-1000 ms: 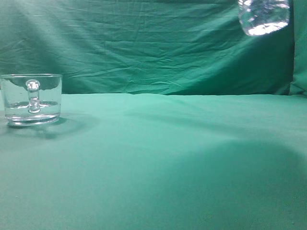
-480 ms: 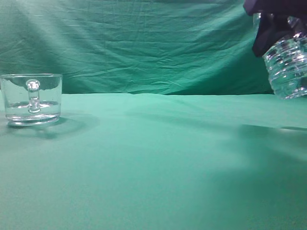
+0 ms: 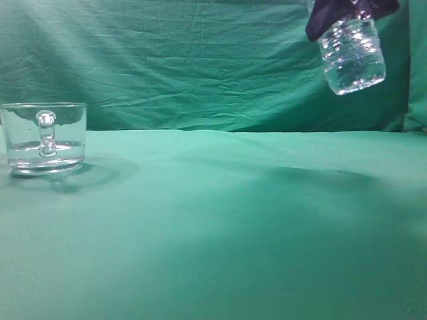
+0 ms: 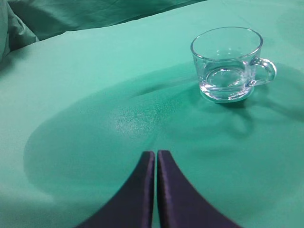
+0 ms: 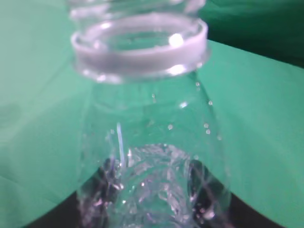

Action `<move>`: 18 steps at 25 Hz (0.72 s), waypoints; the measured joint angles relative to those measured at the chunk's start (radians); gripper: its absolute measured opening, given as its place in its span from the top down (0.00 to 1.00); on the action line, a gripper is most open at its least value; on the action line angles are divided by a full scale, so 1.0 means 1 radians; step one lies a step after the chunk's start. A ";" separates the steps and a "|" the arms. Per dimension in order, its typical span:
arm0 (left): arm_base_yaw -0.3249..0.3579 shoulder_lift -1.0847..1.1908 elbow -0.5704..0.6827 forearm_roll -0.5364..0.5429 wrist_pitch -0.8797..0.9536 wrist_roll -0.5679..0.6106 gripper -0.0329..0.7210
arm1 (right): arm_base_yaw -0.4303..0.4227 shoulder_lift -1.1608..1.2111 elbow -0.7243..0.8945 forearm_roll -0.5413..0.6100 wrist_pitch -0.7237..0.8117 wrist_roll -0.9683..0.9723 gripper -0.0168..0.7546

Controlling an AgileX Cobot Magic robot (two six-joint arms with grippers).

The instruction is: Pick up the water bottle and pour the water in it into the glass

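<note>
The glass (image 3: 45,138), a short wide clear mug with a knobbed handle, stands at the far left of the green table and holds a shallow layer of water; it also shows in the left wrist view (image 4: 228,63). The water bottle (image 3: 351,55) hangs high at the upper right, only its ribbed lower body in view. My right gripper (image 3: 347,12) is shut on the water bottle, whose open neck with pale ring fills the right wrist view (image 5: 142,47). My left gripper (image 4: 156,154) is shut and empty, short of the glass.
A green cloth covers the table (image 3: 220,220) and hangs wrinkled as a backdrop (image 3: 200,60). The bottle's shadow lies on the cloth at the right.
The bottle swung down and right, then rose and moved back left. Now the dark gripper shows at its top. The glass has not moved.
</note>
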 joint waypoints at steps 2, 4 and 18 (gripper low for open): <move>0.000 0.000 0.000 0.000 0.000 0.000 0.96 | 0.000 0.002 -0.025 -0.002 -0.031 -0.032 0.56; 0.000 0.000 0.000 0.000 0.000 0.000 0.96 | 0.000 0.004 -0.051 -0.002 -0.060 -0.048 0.56; 0.000 0.000 0.000 0.000 0.000 0.000 0.96 | 0.000 0.005 -0.121 0.042 -0.150 -0.072 0.56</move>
